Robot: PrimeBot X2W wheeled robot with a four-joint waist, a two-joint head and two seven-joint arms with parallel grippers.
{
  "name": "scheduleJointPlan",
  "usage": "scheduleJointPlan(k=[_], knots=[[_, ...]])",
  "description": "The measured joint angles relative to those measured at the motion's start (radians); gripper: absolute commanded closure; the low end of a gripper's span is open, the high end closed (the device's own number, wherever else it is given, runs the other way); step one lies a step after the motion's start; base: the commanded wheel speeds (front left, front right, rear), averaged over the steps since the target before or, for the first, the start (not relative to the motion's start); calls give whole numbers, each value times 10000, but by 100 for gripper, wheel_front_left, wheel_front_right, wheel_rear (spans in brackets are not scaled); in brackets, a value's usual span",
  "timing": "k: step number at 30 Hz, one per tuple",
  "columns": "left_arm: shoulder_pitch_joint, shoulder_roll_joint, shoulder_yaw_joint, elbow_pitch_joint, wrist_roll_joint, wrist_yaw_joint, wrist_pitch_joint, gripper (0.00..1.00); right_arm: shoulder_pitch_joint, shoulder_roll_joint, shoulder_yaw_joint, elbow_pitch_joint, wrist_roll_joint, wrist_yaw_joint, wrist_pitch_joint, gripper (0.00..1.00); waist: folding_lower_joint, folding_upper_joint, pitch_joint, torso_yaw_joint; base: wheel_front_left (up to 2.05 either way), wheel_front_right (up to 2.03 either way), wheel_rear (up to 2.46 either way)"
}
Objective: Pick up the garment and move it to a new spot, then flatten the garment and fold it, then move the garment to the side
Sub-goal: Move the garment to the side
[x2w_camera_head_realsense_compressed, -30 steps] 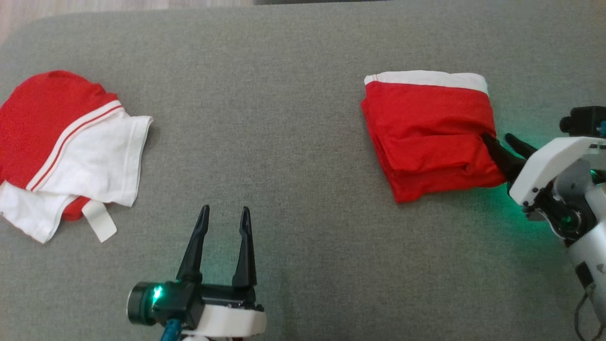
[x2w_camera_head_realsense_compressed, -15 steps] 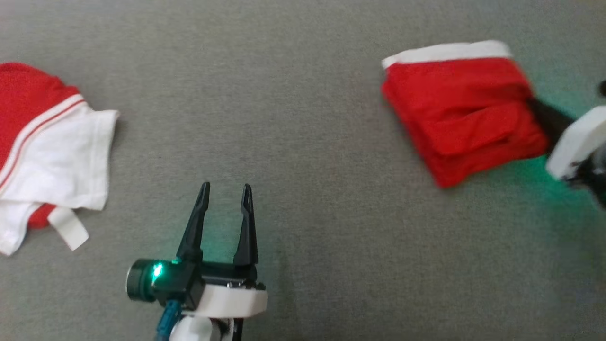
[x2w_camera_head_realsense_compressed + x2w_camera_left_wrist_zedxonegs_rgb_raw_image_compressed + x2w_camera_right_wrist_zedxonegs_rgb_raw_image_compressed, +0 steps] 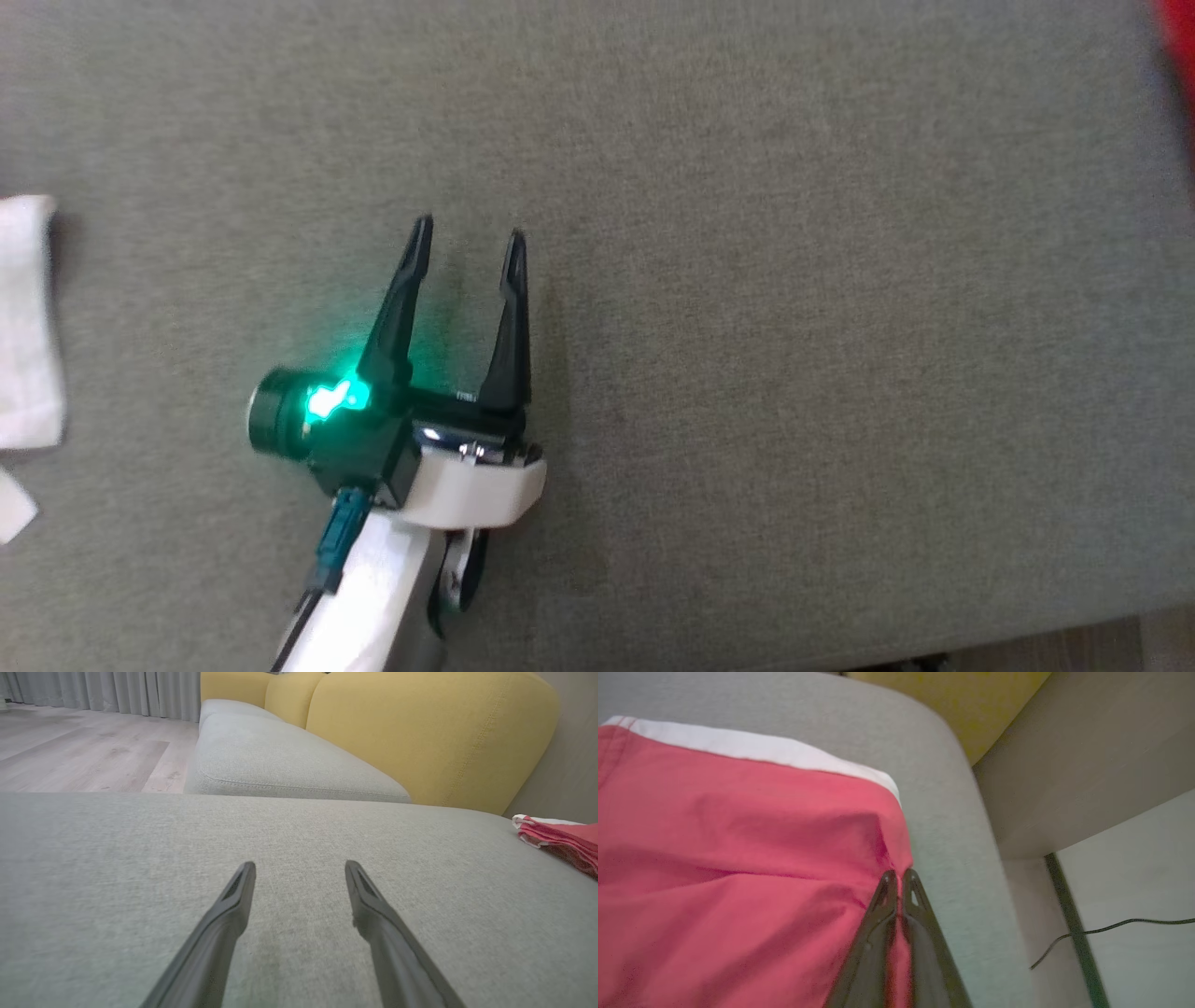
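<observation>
Operating from afar, I see my right gripper [image 3: 900, 875] with its two dark fingers pressed together on the edge of the garment [image 3: 738, 840]. They pinch a pucker of cloth beside the rounded corner of the grey cushion [image 3: 794, 373]. The garment is red, folded into a thick pad with soft creases, and a white band runs along its far side.

The right wrist view gives the grip close up, with a thin cable [image 3: 1092, 931] on the pale floor beyond the cushion. The head view catches just a blurred red sliver of the garment at the cushion's far right. The left wrist view shows it side-on, its layers stacked flat on the cushion, and adds a yellow backrest [image 3: 420, 732] behind the cushion.

My left gripper [image 3: 469, 233] hangs over the middle of the cushion, fingers apart and holding nothing. The white part of a second red garment lies at the cushion's left side in the head view.

The count: two red garments, one cable and two grippers of two fingers each.
</observation>
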Motion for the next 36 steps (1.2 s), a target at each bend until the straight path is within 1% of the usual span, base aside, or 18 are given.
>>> scheduleJointPlan(k=[3, 4, 5, 9, 11, 14, 16, 19, 22, 25, 26, 27, 29, 32, 34, 36], knots=[[-340, 0, -111, -138, 69, -6, -46, 0, -419, -171, -318, 518, -652, 0, -729, 100, -2, 0, 466, -107, 0, 0, 0], [-494, 0, -190, -255, 71, -6, -86, 0, -804, -151, -456, 869, -1206, 0, -1170, 65, -2, 1, 695, -179, 0, 0, 0], [-557, 0, -217, -282, 71, -6, -96, 0, -978, -121, -508, 1062, -1515, 0, -1350, 0, -2, 0, 766, -211, 0, 0, 0], [-755, 0, -303, -127, 52, -77, -134, 0, -1457, 341, -867, 1996, -2777, 0, -2044, 0, -2, 0, 670, -203, 0, 0, 0], [-785, -8, -328, 17, -44, -73, -127, 0, -1522, 727, -1049, 2368, -3122, 0, -2203, 0, -1, 0, 458, -129, 0, 0, 0], [-677, -13, -328, 242, -242, -50, -69, 0, -1474, 1647, -1235, 2665, -3149, 0, -2268, 0, -1, 0, -2, 14, 0, 0, 0], [-363, -10, -316, 303, -318, 23, -69, 0, -1286, 2341, -1308, 2686, -2884, 0, -2257, 0, -1, 0, -374, 108, 0, 0, 0], [378, -8, -263, 345, -407, 100, -69, 0, -534, 3312, -1323, 2541, -2416, 0, -2186, 0, -3, 0, -1032, 259, 0, 0, 0], [1025, -8, -165, 328, -487, 115, -65, 0, 441, 3967, -1302, 2259, -2169, 0, -2460, 0, -4, 0, -1742, 408, 0, 0, 0], [1531, -6, 136, 265, -614, 157, -29, 0, 1192, 4591, -1250, 1799, -2056, 0, -2803, 0, -5, 1, -2469, 531, 0, 0, 0], [1705, -4, 236, 249, -686, 173, -29, 0, 1405, 4805, -1218, 1611, -2036, 0, -2888, 0, -5, 0, -2712, 565, 0, 0, 0], [2114, -4, 451, 207, -846, 188, -29, 0, 1831, 5273, -1170, 1189, -2010, 0, -3035, 0, -6, 0, -3205, 623, 0, 0, 0], [2522, -4, 637, 194, -1003, 201, -27, 0, 2317, 5703, -1080, 708, -2019, 0, -3110, 0, -6, 1, -3668, 666, 0, 0, 0], [3077, 0, 886, 211, -1080, 244, -27, 0, 3199, 6307, -1156, -36, -2393, 0, -3162, 0, -6, 1, -4332, 708, 0, 0, 0], [3413, 0, 1053, 286, -1085, 207, -27, 0, 3904, 6765, -1586, -723, -2727, 0, -3164, 0, -6, 1, -4761, 726, 0, 0, 0], [3754, 0, 1216, 380, -1091, 155, -27, 0, 4668, 7179, -2011, -1515, -3300, 0, -3166, 0, -6, 1, -5170, 746, 0, 0, 0]])
